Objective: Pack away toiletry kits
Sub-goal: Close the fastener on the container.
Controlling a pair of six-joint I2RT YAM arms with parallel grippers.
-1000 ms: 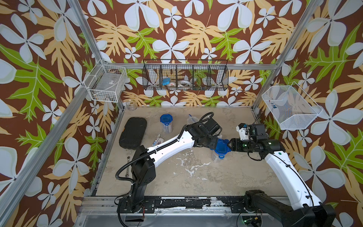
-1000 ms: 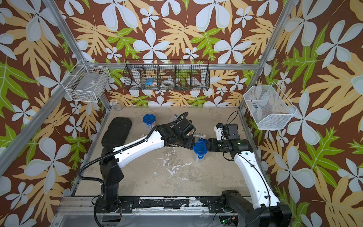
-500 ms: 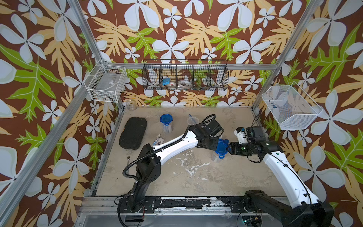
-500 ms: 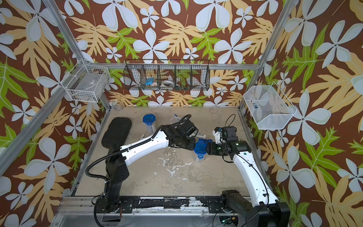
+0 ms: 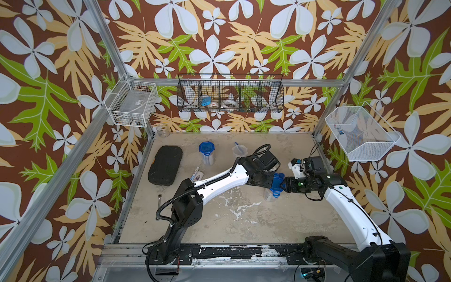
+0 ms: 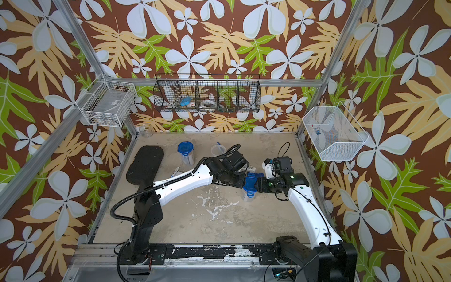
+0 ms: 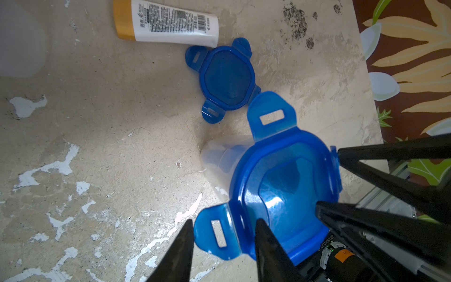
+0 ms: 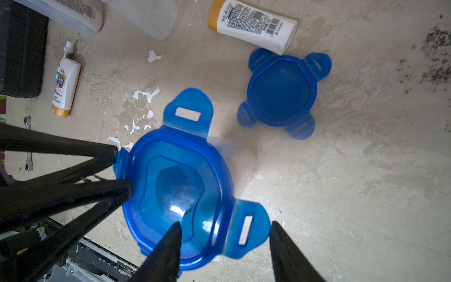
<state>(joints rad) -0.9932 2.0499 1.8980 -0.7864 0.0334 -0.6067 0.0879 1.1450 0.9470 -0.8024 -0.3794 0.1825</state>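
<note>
In both top views my left hand (image 5: 271, 180) and right hand (image 5: 283, 184) have drawn in over the last second onto the blue lid (image 5: 277, 182) of a clear cup (image 5: 268, 196) on the desk (image 5: 219, 227), right of centre, so clipping looks next. Left wrist view: fingers apart, narrowing, straddling one outspread tab (image 7: 214, 232). Right wrist view: fingers apart around another tab; cup upright, long axis vertical, lid up

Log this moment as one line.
left hand: open astride a tab of the lidded cup | right hand: open astride another tab | spare lid: flat on table, beside white bottle
</note>
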